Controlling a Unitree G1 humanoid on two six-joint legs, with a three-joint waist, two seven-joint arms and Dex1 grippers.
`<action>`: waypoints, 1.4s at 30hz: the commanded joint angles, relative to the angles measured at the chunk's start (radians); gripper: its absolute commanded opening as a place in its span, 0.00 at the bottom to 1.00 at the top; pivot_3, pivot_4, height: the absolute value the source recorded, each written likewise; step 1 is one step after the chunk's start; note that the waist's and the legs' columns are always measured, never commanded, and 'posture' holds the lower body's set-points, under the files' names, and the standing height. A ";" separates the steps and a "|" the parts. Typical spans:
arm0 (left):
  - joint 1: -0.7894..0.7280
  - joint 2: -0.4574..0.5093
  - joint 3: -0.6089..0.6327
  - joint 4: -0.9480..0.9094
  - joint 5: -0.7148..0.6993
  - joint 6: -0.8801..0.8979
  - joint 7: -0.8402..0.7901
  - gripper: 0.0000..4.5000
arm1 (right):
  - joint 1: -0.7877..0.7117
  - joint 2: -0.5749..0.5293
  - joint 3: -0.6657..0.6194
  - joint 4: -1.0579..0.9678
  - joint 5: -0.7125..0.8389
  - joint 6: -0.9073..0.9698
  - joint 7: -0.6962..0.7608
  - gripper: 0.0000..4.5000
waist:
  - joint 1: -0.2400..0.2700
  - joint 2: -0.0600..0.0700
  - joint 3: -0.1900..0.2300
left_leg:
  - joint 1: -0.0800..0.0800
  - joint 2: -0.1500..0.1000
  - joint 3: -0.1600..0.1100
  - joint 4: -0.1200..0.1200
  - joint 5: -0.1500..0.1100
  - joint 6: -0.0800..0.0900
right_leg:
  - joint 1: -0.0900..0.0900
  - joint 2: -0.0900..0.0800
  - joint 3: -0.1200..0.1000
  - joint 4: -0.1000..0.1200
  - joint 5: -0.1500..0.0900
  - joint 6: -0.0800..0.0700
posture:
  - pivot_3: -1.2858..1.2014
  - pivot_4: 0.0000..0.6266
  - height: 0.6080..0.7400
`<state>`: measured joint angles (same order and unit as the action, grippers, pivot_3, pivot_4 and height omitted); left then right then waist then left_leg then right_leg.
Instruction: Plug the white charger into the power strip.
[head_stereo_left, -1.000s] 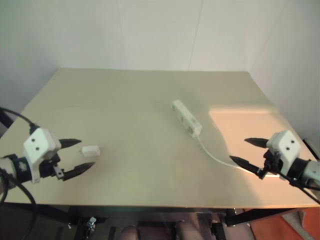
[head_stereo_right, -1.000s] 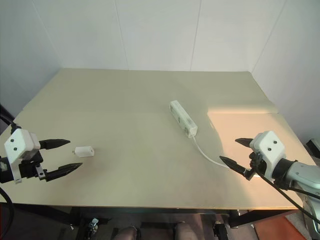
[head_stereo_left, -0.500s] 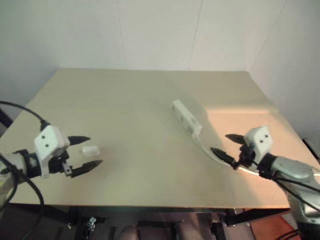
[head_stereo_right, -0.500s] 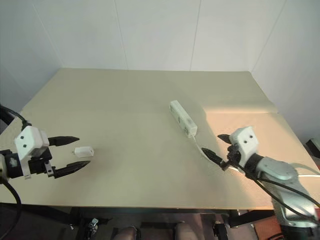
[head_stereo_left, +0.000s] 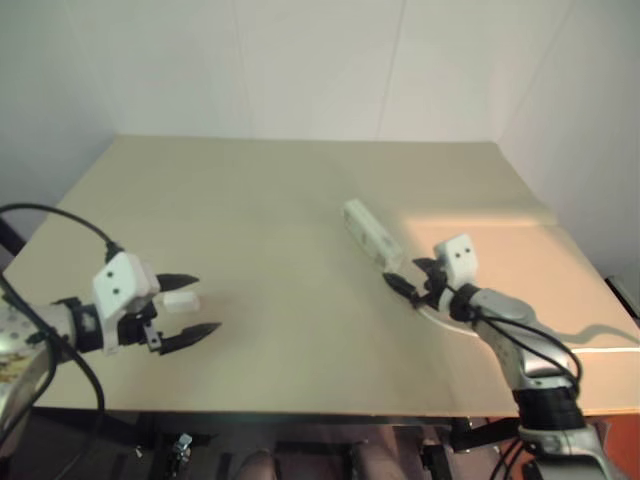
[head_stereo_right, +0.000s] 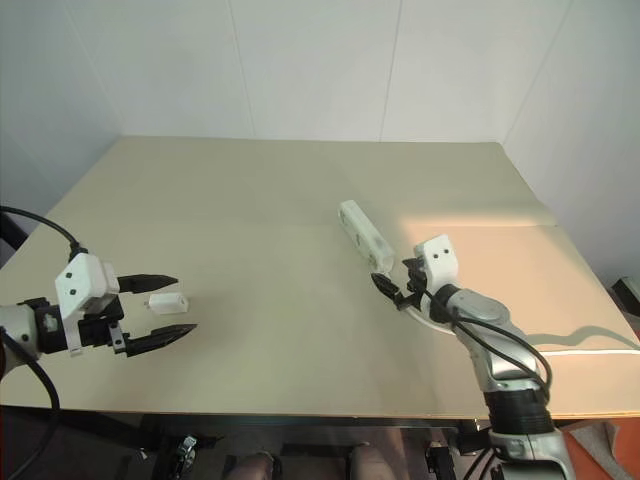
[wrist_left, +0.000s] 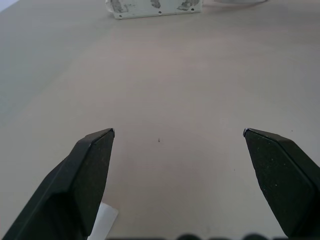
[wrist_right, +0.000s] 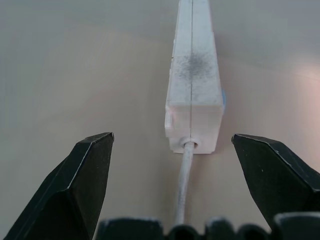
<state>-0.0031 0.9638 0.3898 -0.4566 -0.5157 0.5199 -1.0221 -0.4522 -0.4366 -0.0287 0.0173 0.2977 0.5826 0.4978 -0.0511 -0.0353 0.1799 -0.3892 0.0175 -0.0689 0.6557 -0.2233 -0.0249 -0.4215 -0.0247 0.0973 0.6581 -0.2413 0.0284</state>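
Fingers of the left gripper (head_stereo_right: 158, 306) are spread wide near the front left of the table (head_stereo_right: 250, 200), with nothing grasped; the white charger (head_stereo_right: 167, 299) is seen lying flat on the tabletop between them, close to the upper finger. On the right, the right gripper (head_stereo_right: 393, 276) is also held wide apart and empty, aimed along the power strip (head_stereo_right: 365, 235) at its cable end, just short of it. The cable (wrist_right: 183, 180) is seen running out between the two black fingers (wrist_right: 85, 180). The strip lies diagonally near the table's middle.
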 joint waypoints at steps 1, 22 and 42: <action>-0.021 -0.003 -0.002 -0.002 -0.008 -0.025 0.003 1.00 | -0.042 0.016 0.002 0.052 -0.016 -0.006 -0.012 0.99 | -0.003 0.000 0.000 | 0.000 0.000 0.000 0.000 0.000 0.000 | 0.000 0.000 0.000 0.000 0.000 0.000 | 0.52 0.24 1.00; -0.001 -0.002 0.011 -0.005 -0.008 -0.037 0.000 1.00 | -0.090 0.033 0.077 0.169 -0.160 -0.124 0.005 0.01 | -0.020 0.000 0.000 | 0.001 0.000 0.000 -0.002 0.000 0.000 | 0.000 0.000 0.000 0.000 0.000 -0.001 | 0.52 0.24 1.00; -0.025 0.002 -0.018 0.013 -0.001 -0.050 -0.012 1.00 | -0.054 -0.114 0.302 0.303 -0.567 -1.009 0.003 0.01 | -0.022 0.000 0.000 | 0.001 0.000 0.000 -0.004 0.000 0.000 | -0.002 0.000 0.000 0.000 0.000 -0.001 | 0.52 0.24 1.00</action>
<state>-0.0218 0.9584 0.3663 -0.4305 -0.5141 0.4856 -1.0329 -0.4975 -0.5415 0.2655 0.3272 -0.2501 -0.3543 0.4956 -0.0731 -0.0351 0.1803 -0.3882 0.0175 -0.0690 0.6517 -0.2231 -0.0252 -0.4228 -0.0247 0.0978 0.6580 -0.2408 0.0275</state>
